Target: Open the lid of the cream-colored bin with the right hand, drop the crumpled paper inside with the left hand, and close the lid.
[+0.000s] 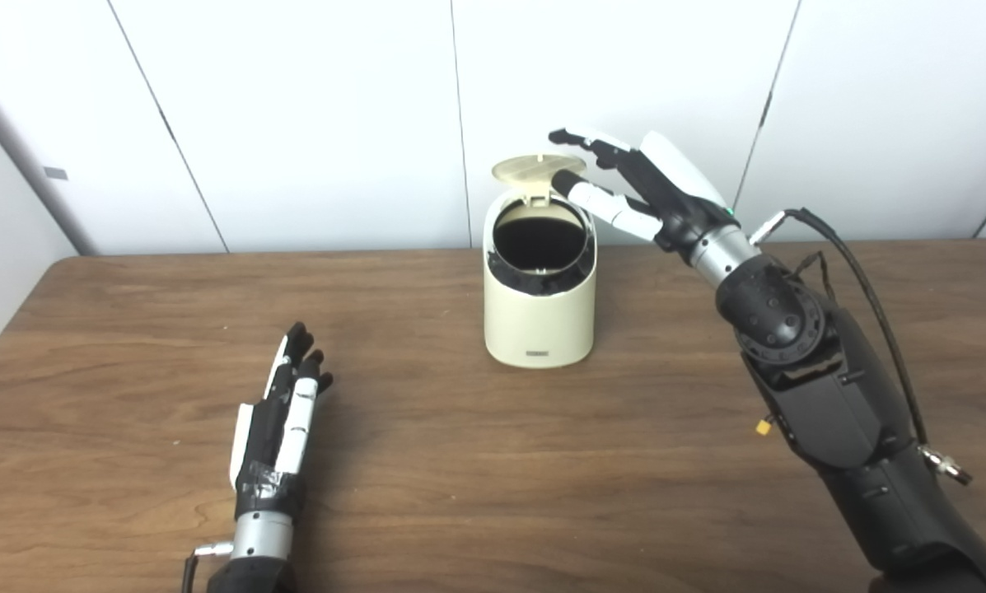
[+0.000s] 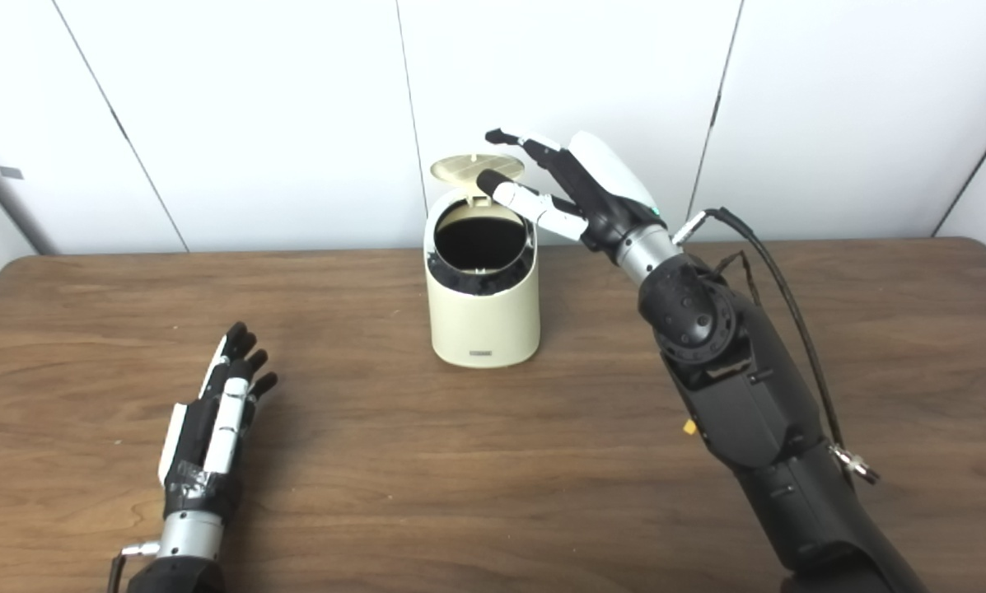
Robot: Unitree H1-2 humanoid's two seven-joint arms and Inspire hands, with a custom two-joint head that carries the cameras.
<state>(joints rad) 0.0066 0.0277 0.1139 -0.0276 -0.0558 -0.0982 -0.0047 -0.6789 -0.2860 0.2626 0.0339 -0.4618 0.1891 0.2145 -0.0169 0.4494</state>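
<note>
Standing near the far middle of the worktop [image 1: 427,461], the cream-colored bin [image 1: 539,317] has its lid [image 1: 535,169] raised upright on a rear hinge, the dark liner and round mouth exposed. Judged by appearance, the bin is a light, stiff plastic shell, smooth-sided and liable to slide or tip if pushed hard from above; the thin lid should swing on light pressure at its free upper edge, pressed forward and down rather than gripped. The right hand [image 1: 642,185] hovers beside and above the lid, fingers spread and extended, thumb reaching over the mouth toward the lid; actual contact cannot be confirmed. It grips nothing. The left hand [image 1: 282,412] hovers well apart over the near left of the worktop, fingers straight and close together, holding nothing. No crumpled paper is visible; whether it lies within the dark interior cannot be told
</note>
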